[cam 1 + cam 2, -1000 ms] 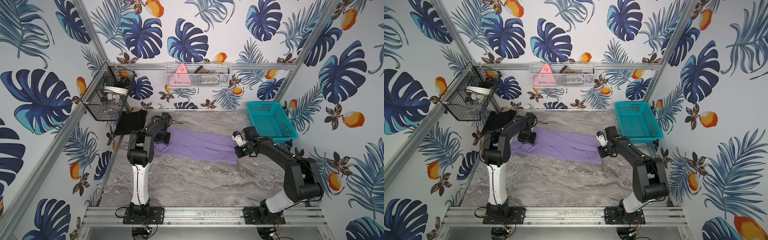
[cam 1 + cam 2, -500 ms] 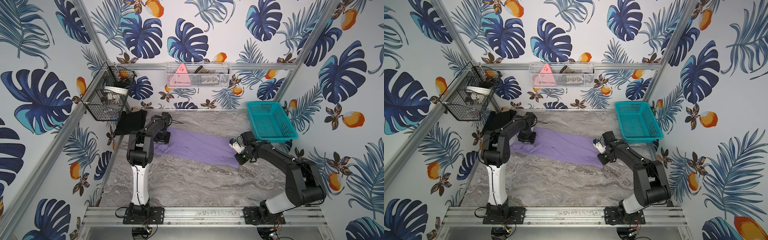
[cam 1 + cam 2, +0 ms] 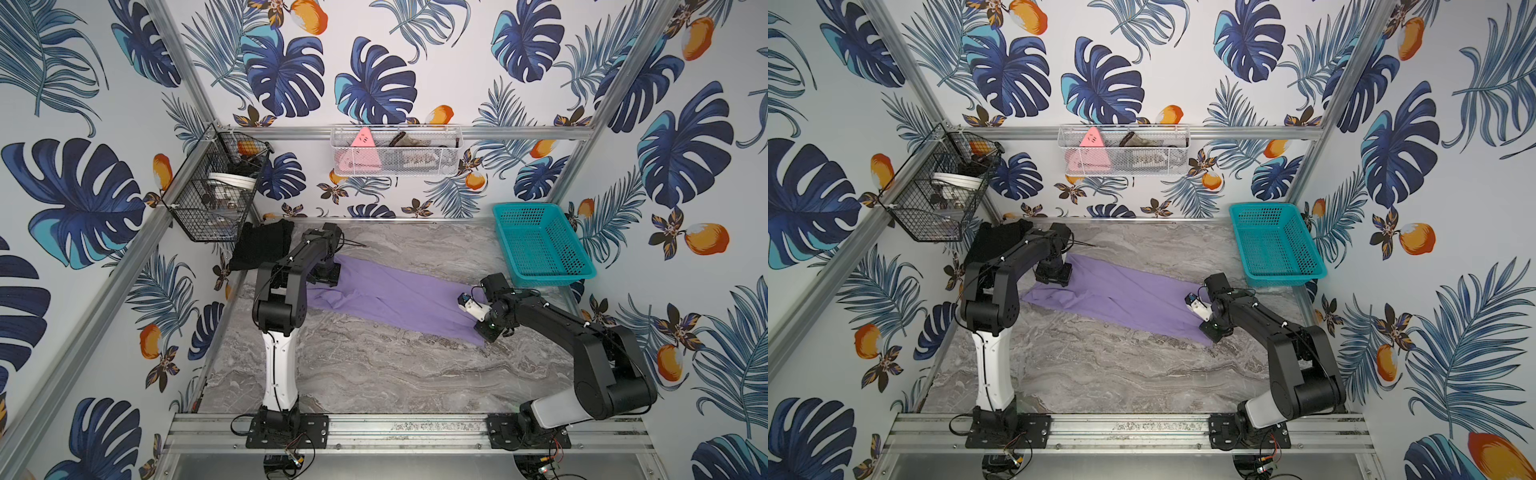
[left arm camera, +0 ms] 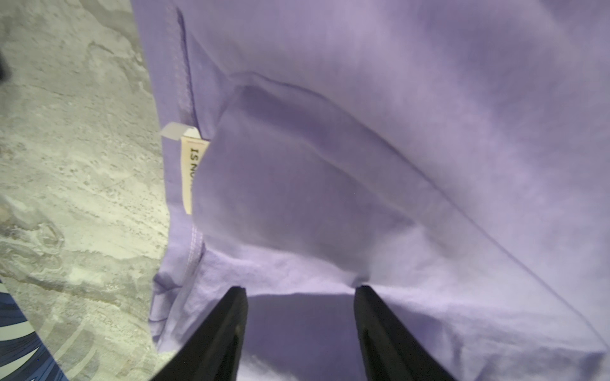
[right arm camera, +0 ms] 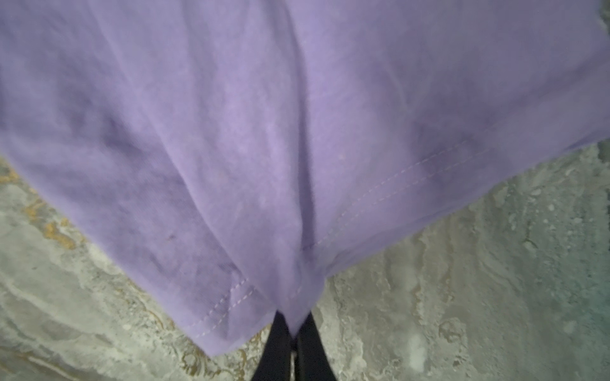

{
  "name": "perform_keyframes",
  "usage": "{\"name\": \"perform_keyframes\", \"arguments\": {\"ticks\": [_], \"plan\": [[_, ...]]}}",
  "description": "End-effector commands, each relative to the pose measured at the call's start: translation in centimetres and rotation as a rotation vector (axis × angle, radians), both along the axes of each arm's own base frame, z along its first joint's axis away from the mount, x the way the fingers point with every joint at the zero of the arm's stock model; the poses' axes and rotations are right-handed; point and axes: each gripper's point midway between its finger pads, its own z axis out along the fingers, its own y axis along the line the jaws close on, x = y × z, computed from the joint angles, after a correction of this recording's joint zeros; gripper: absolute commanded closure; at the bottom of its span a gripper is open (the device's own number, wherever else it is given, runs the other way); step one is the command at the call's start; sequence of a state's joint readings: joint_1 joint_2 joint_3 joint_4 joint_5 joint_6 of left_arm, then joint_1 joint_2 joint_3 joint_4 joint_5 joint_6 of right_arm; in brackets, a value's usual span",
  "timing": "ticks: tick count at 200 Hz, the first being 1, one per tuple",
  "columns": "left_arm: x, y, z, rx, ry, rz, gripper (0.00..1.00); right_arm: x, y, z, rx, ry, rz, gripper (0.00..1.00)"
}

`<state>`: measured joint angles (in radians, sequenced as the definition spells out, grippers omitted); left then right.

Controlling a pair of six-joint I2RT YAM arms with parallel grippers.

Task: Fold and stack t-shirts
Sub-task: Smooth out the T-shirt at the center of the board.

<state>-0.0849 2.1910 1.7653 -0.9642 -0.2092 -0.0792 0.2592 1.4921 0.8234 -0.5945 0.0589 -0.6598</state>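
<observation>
A lavender-purple shirt lies in a long band across the marble table in both top views. My left gripper stands open just above the cloth at the collar end, near a cream neck label. Its wrist hides the jaws in the top views. My right gripper is shut on the shirt's hem corner, with a point of cloth pinched between its fingers. A black folded shirt lies in the back left corner behind the left arm.
A teal basket stands at the back right, close to the right arm. A black wire basket hangs on the left wall. A white mesh basket with a pink triangle hangs on the back wall.
My right gripper has moved toward the table's front, drawing the hem corner with it and stretching the shirt. The left arm has not moved.
</observation>
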Motion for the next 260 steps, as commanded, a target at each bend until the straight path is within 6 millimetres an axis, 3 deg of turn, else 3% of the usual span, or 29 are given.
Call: {"name": "perform_keyframes", "arguments": {"ticks": [1, 12, 16, 19, 45, 80, 90, 100, 108, 123, 135, 171, 192, 244, 260], "plan": [[0.3, -0.2, 0.2, 0.003, -0.004, -0.008, 0.39, 0.0, -0.6, 0.4, -0.03, -0.015, -0.008, 0.45], [0.4, -0.2, 0.3, 0.002, -0.004, -0.009, 0.39, 0.2, -0.8, 0.7, -0.036, -0.03, -0.019, 0.29], [0.5, -0.3, 0.2, 0.002, -0.004, -0.011, 0.39, 0.2, -0.8, 0.9, -0.037, -0.033, -0.018, 0.15], [0.5, -0.2, 0.3, 0.002, -0.006, -0.01, 0.39, 0.3, -0.8, 0.9, -0.036, -0.035, -0.02, 0.12], [0.8, -0.4, 0.3, 0.003, -0.007, -0.015, 0.39, 1.2, -0.8, 2.1, -0.012, -0.066, -0.063, 0.12], [1.1, -0.9, 0.3, -0.003, -0.01, -0.024, 0.39, 4.9, 0.0, 4.2, 0.089, -0.149, -0.204, 0.11], [1.1, -1.1, 0.2, -0.007, -0.006, -0.026, 0.39, 5.7, 1.1, 4.6, 0.15, -0.136, -0.234, 0.15], [1.0, -1.4, 0.1, -0.01, -0.003, -0.03, 0.39, 6.7, 1.9, 4.9, 0.199, -0.123, -0.272, 0.3], [0.9, -1.6, 0.1, -0.013, -0.002, -0.034, 0.39, 7.5, 2.6, 5.4, 0.242, -0.119, -0.304, 0.45], [0.8, -1.8, 0.0, -0.016, -0.001, -0.037, 0.39, 9.4, 3.8, 6.1, 0.298, -0.125, -0.357, 0.85], [0.7, -2.1, -0.2, -0.021, 0.004, -0.038, 0.39, 10.4, 5.0, 6.3, 0.356, -0.103, -0.391, 1.0], [0.4, -2.2, -0.6, -0.024, 0.015, -0.038, 0.39, 10.2, 9.7, 5.4, 0.417, -0.016, -0.341, 1.0], [0.1, -2.1, -0.8, -0.015, 0.022, -0.039, 0.4, 9.5, 11.2, 4.5, 0.419, 0.02, -0.324, 1.0], [-1.0, -0.9, -1.6, 0.056, 0.056, -0.041, 0.4, 8.8, 10.9, 2.1, 0.403, 0.046, -0.333, 1.0], [-1.0, -0.6, -0.8, 0.068, 0.046, -0.042, 0.38, 8.8, 10.7, 1.3, 0.394, 0.05, -0.342, 0.85]]}}
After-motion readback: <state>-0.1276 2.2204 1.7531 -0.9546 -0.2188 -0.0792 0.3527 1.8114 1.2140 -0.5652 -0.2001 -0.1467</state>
